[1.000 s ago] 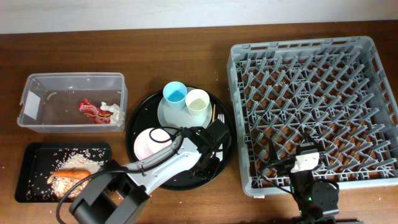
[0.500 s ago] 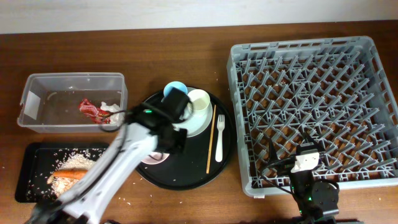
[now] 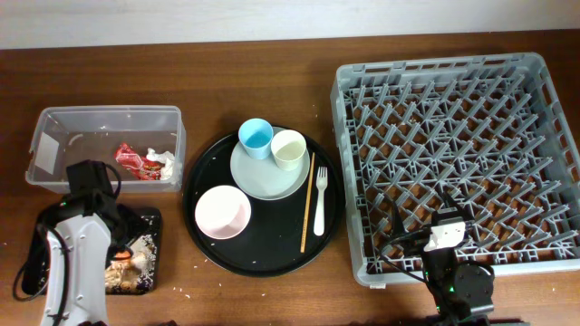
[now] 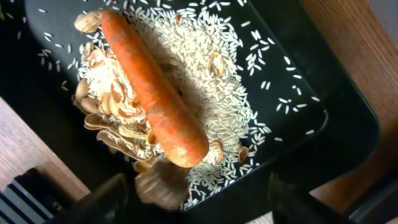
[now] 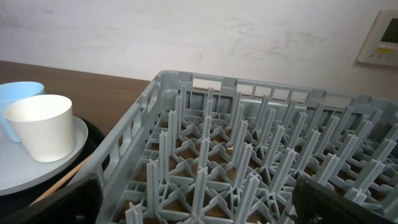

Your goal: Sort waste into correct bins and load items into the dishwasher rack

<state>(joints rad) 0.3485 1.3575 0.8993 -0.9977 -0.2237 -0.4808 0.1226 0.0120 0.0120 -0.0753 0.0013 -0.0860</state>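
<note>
You're bringing the left gripper (image 4: 199, 204) off the round black tray (image 3: 272, 258) and over the shallow black tray (image 4: 323, 68). Its fingers (image 4: 102, 202) are spread, and the brown lump (image 4: 160, 185) is falling from them toward the tray. Dishes are probably next.

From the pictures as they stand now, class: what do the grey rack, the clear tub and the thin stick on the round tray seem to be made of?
Grey rack: likely moulded plastic, matt; uniform colour, thin ribbed pegs.
Clear tub: plastic, slightly cloudy; its contents show through the walls.
Thin stick: probably wood or bamboo; pale tan, dull, straight.
</note>
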